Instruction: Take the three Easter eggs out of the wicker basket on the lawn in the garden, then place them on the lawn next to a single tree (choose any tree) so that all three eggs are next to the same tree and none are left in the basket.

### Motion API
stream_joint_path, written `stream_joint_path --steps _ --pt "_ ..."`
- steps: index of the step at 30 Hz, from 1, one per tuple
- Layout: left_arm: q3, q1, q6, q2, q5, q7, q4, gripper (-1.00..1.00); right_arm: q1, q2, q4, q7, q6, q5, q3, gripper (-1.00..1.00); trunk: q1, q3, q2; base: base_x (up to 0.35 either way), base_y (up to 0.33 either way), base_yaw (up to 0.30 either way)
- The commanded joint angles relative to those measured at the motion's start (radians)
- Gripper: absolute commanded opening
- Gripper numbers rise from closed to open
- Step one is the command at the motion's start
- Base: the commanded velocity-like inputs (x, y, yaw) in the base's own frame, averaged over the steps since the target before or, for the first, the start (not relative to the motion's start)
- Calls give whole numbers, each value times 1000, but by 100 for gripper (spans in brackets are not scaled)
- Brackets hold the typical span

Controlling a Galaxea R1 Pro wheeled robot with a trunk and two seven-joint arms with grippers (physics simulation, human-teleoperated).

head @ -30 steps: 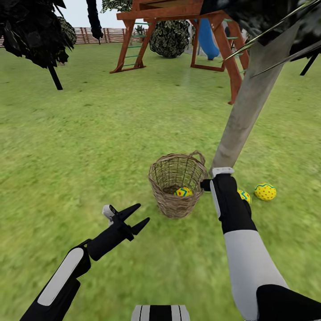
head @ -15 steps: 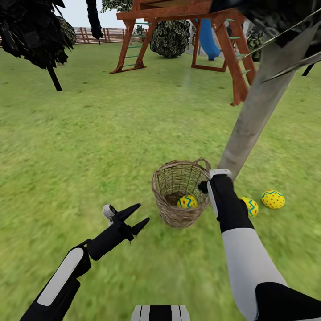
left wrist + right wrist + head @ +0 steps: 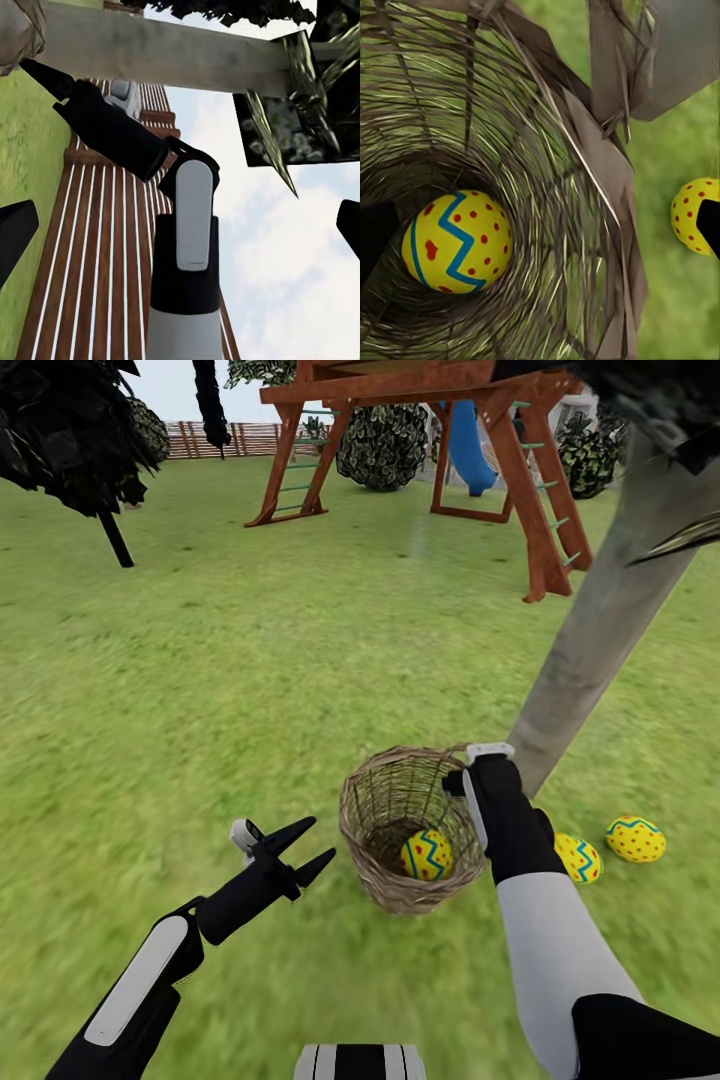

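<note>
The black left gripper (image 3: pixel 297 848) is held low and forward over the green grass lawn (image 3: pixel 200 690), its two pointed fingers spread apart with nothing between them, well to the left of the basket. The right arm, white at the forearm and black at the wrist, reaches forward and down so that the right gripper (image 3: pixel 540 225) sits at the rim of the small round tan-brown woven wicker basket (image 3: pixel 400 830). From the wrist camera its dark fingertips show at opposite edges of the frame, wide apart, straddling the basket's wall. Below it, on the basket's bottom, lies one yellow Easter egg with a blue zigzag band and red dots (image 3: pixel 456 241). Just right of the wrist, two matching eggs (image 3: pixel 578 857) (image 3: pixel 635 839) lie on the grass at the foot of the pale grey-beige smooth tree trunk (image 3: pixel 600 630), which rises slanted just beyond the gripper. Farther off stand a red-brown wooden playset (image 3: pixel 400 420) with a blue slide (image 3: pixel 468 445), dark-foliaged trees and a brown slatted fence (image 3: pixel 215 438).
</note>
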Motion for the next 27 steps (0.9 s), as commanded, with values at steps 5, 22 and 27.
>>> stream_joint_path --steps 5,22,27 --pt "-2 -1 0 0 3 -2 2 100 1 2 12 -1 3 -4 -1 100 0 -1 0 55 0 0" --pt "-3 -1 1 -4 4 -2 2 100 -2 -7 174 8 -3 -230 -3 100 0 -1 0 145 170 0" --pt "-3 -1 0 -5 3 -2 2 100 -2 -7 177 -21 -16 -232 -8 100 0 -1 0 18 22 0"
